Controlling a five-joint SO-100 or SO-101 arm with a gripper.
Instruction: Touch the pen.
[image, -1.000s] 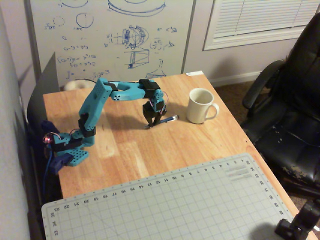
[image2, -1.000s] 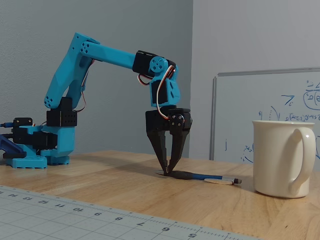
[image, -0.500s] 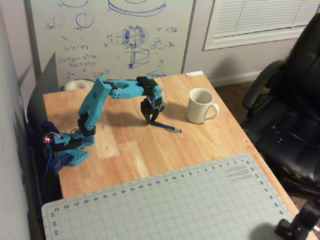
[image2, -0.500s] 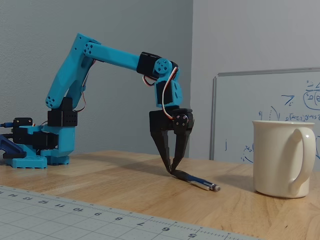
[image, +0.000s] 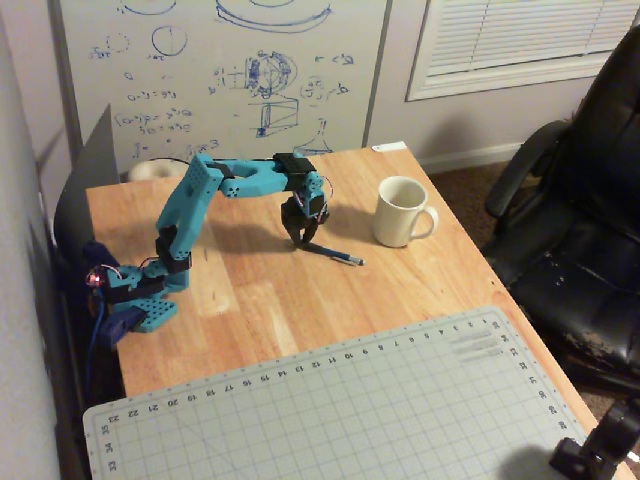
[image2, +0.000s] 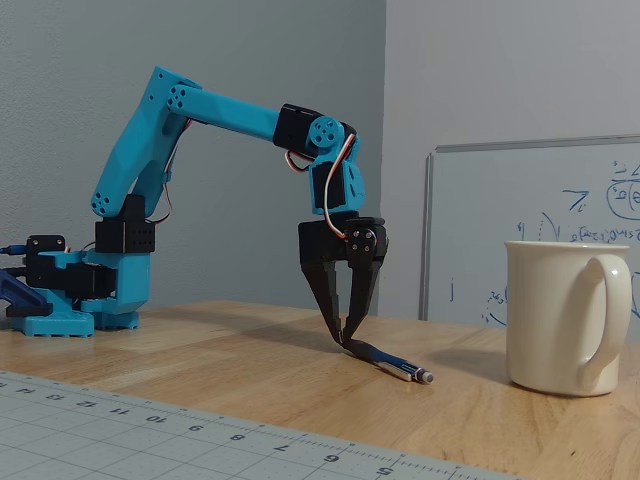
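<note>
arm: blue arm (image: 215, 185), base fixed near the left edge of the bench (image: 250, 300) in a fixed view; it reaches over and bends straight down at the wrist.
jaws: the black gripper (image2: 343, 333) points down, its tips drawn together into a narrow point with only a thin slit between the fingers higher up; in a fixed view (image: 303, 243) they read the same, closed to a point.
contact: the tips sit on the near end of the pen (image2: 385, 361), right at bench level; whether they pinch the barrel or merely press on it cannot be told.
pen: dark blue, lying flat on the wood, silvery tip pointing away from the jaws toward the mug; in a fixed view (image: 340, 256) it runs rightward from under the jaws.
mug: cream mug (image: 403, 212), upright, handle to the right in both fixed views; it stands near the pen's tip end but apart from it.
mat: grey gridded cutting mat (image: 380, 410) on the near part of the bench, well apart from the pen.
surroundings: whiteboard (image: 220, 70) with blue sketches behind the bench; black chair (image: 585, 220) on the right.
</note>
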